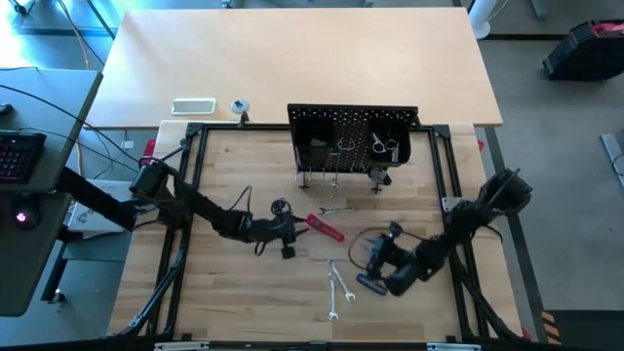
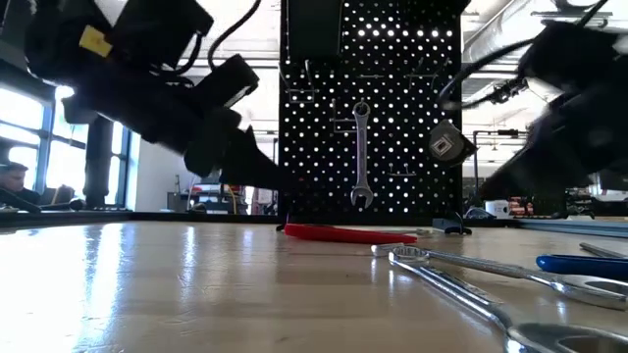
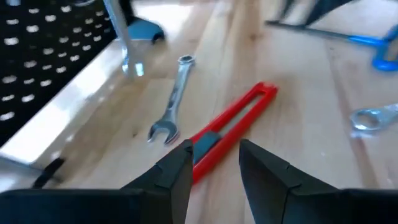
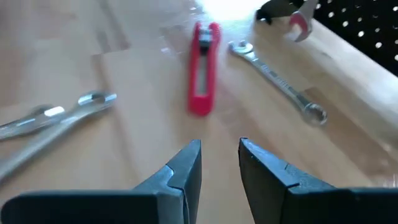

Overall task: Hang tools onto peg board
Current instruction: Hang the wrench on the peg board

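Left gripper lining up on the red-handled tool, fingers apart, nothing held.
Tool lies flat just right of the gripper, near side of the peg board; judged best to straddle the handle squarely before closing. Right gripper moves open, near right, among wrenches.

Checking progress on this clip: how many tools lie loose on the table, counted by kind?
Silver wrenches: 3
Red-handled tool: 1
Blue-ended tool: 1
Total: 5
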Controlling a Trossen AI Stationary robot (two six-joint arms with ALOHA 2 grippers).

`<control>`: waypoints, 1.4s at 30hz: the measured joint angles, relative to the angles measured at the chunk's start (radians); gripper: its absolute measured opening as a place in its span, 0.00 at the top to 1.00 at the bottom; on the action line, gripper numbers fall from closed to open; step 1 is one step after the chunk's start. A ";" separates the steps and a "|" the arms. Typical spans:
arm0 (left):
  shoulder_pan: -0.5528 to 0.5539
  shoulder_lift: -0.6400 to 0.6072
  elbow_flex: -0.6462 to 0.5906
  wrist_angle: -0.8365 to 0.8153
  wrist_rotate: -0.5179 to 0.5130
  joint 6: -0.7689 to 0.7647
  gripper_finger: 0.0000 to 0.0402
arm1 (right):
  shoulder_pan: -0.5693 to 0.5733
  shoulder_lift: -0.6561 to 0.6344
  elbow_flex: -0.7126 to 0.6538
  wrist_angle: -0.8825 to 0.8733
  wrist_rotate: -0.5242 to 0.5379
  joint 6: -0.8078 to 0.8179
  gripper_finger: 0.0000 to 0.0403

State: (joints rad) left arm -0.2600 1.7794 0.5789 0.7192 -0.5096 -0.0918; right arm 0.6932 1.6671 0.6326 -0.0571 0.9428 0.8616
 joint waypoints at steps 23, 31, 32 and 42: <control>0.154 0.001 -0.010 0.012 0.284 0.063 0.69 | -0.567 0.003 -0.127 0.519 -0.451 -0.574 0.75; 0.168 0.001 -0.009 0.011 0.301 0.060 0.69 | -0.622 0.068 -0.125 0.544 -0.604 -0.490 0.75; 0.168 0.001 -0.009 0.011 0.309 0.060 0.69 | -0.622 0.074 -0.124 0.550 -0.613 -0.479 0.75; 0.168 0.001 -0.009 -0.017 0.325 0.052 0.69 | -0.512 0.085 -0.111 0.538 -0.688 -0.391 0.86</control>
State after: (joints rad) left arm -0.0917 1.7802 0.5701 0.7023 -0.1841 -0.0398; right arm 0.1817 1.7519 0.5214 0.4806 0.2551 0.4707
